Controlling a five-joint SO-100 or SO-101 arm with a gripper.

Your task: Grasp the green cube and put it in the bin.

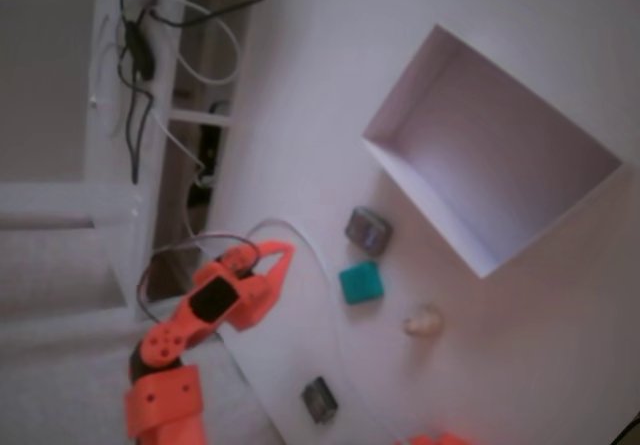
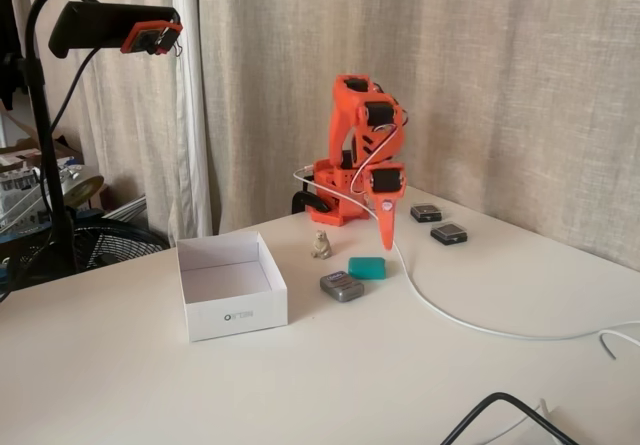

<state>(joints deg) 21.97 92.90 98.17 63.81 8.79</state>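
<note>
The green cube is a small teal block lying on the white table, between a dark grey block and a beige lump. The bin is a white open box, and nothing shows inside it. My orange gripper hangs with its tip pointing down, a little above the table. It is apart from the cube, left of it in the top-down fixed view and right of it in the side fixed view. Its fingers are together and hold nothing.
A white cable runs from the arm's base across the table. Two small dark boxes lie beside the arm, one also seen from above. A camera stand rises at the left; a black cable lies near the front edge.
</note>
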